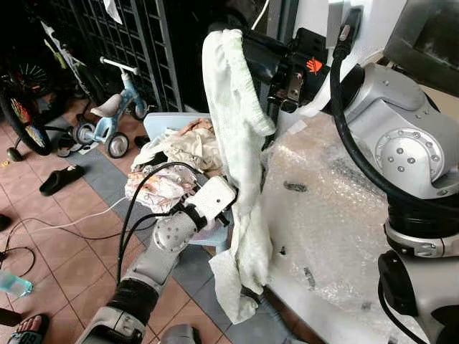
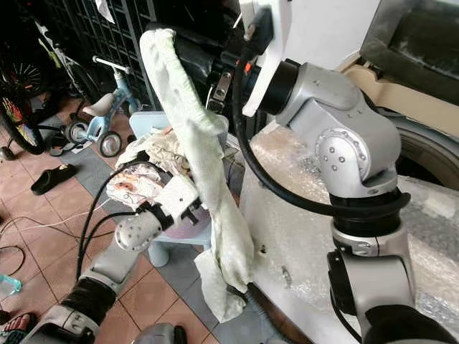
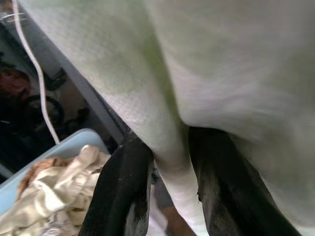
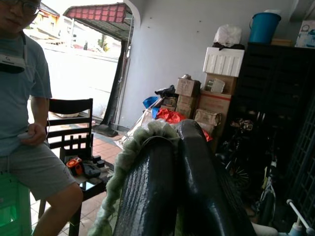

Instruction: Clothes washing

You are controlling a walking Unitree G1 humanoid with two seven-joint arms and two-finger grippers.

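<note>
Hanging towel [image 1: 240, 165], long axis vertical, beside the washer top [image 1: 337, 208] left edge.
Right gripper [image 1: 247, 50] clamps its top; left gripper [image 3: 167, 196] pinches a lower fold, above the laundry basket [image 1: 161, 125].

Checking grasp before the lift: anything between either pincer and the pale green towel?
Nothing visible. The right pincer pinches the towel at its top; the left pincer clamps a lower fold, cloth directly between its fingers.
</note>
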